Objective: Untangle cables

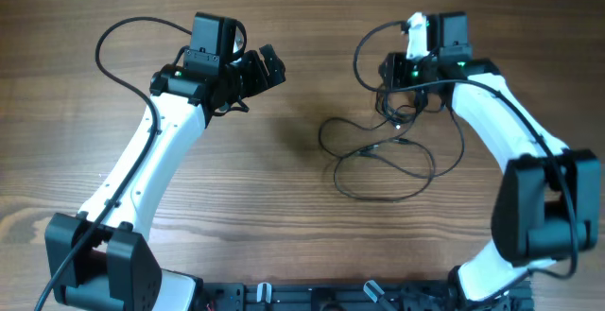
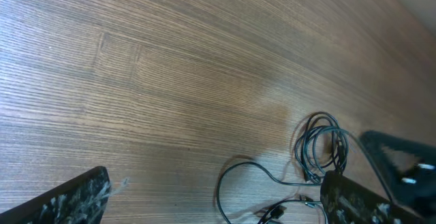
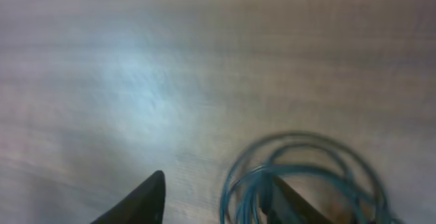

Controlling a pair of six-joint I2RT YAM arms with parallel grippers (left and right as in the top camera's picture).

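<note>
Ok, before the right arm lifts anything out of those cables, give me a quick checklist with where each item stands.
1. Left gripper open and empty: ok.
2. Right gripper jaws apart, still above the coil: not down yet.
3. Coil strands lying between the right fingers: not yet.
4. Only one strand in that bite: cannot tell, the view is blurred.
5. Loose loops flat on the table, clear of the left arm: ok.

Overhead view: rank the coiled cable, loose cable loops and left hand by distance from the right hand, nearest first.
1. Coiled cable: below the right hand fingertips.
2. Loose cable loops: just below it in view, toward centre.
3. Left hand: far off, opposite side.
</note>
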